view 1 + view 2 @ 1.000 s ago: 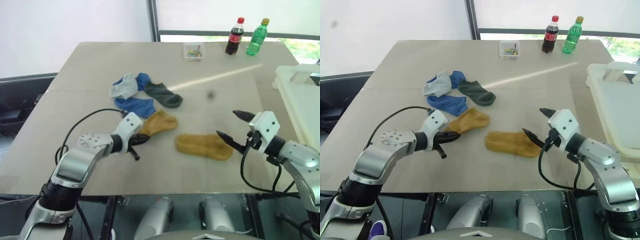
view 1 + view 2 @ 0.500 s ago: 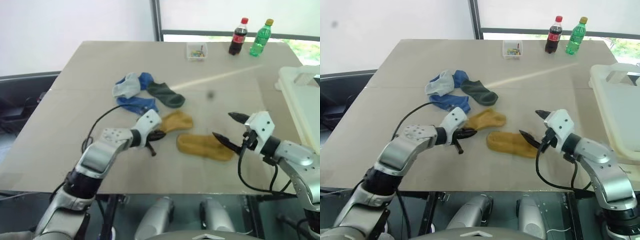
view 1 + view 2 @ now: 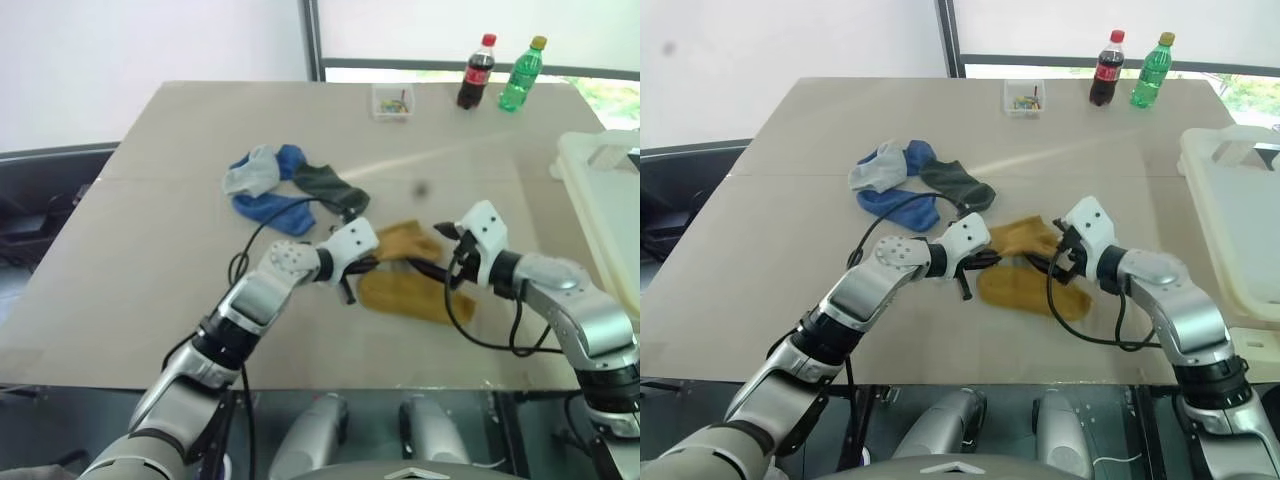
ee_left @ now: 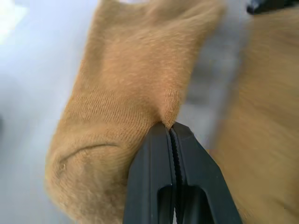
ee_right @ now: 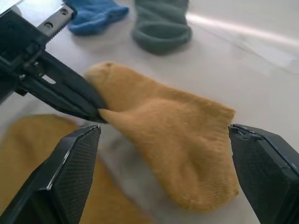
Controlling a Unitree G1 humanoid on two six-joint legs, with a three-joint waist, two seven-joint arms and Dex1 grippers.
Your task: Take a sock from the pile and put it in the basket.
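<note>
Surroundings: a small clear box (image 3: 388, 102), a cola bottle (image 3: 476, 72) and a green bottle (image 3: 519, 74) stand along the far edge of the counter (image 3: 140, 250), well apart from the socks.
Pile: grey, blue and dark green socks (image 3: 285, 187) lie bunched mid-counter toward the left; nothing blocks the way to them.
Mustard socks: one sock (image 3: 408, 240) is pinched at its edge; a second (image 3: 410, 298) lies flat just beside it, nearer the front edge.
Left pincer (image 4: 169, 128): clamped shut on the first mustard sock.
Right pincer (image 5: 163, 135): spread wide, one finger on either side of that same sock, not closed on it.
Basket (image 3: 602, 205): at the right edge, cut off by the frame.
Hard to make out: the box's contents are too small to tell.
Change: the left pincer has dragged the sock rightward, toward the right pincer, which has come nearer too.
</note>
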